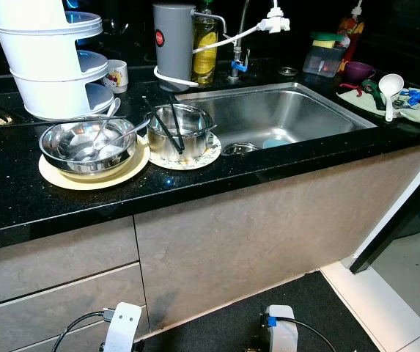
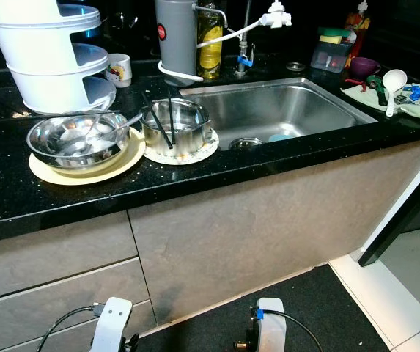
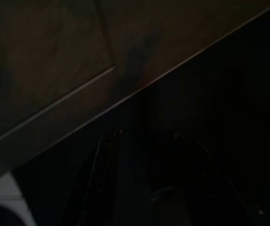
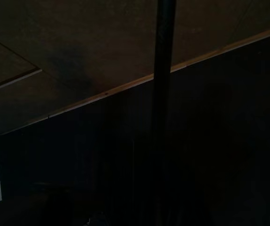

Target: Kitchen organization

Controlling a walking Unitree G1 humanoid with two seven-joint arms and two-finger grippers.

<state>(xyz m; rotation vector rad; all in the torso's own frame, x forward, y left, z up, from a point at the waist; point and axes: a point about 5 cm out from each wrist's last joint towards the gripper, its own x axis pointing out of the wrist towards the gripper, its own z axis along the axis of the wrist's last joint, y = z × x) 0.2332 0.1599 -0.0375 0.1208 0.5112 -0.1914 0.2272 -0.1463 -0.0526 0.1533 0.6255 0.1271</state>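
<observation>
Risk sits mostly with the stacked steel on the tabletop [image 1: 19, 198] left of the sink [image 1: 283, 110]. Just left of the sink's near corner stands a pot [image 1: 179, 132] on a patterned plate [image 1: 208, 155], with black chopsticks [image 1: 171, 133] leaning out of it; a careless lift would likely tip the chopsticks out or drag the plate along. Further left of the sink, touching that plate, a wide steel bowl [image 1: 86, 144] rests on a cream plate [image 1: 85, 178] and holds spoons [image 1: 105, 123] and what looks like a smaller dish. Lifted by one rim, it would probably tilt and spill its load. Steel walls are smooth and shiny, so a two-finger pinch may slip.

Behind the bowl, far left of the sink, a tall white tiered rack [image 1: 52, 62] stands close; an arm reaching in could knock it. Behind the sink's left rim are a grey canister [image 1: 174, 37] and an oil bottle [image 1: 204, 48], with a white hose looping by, easy to snag. Right of the sink lies a white ladle [image 1: 390, 89] on a cloth.

Both arms hang low before the cabinet, well below the sink. The left tool [image 3: 146, 188] appears in shade with its fingers apart and nothing between them. Of the right tool I cannot tell the state; its wrist view is too dark.
</observation>
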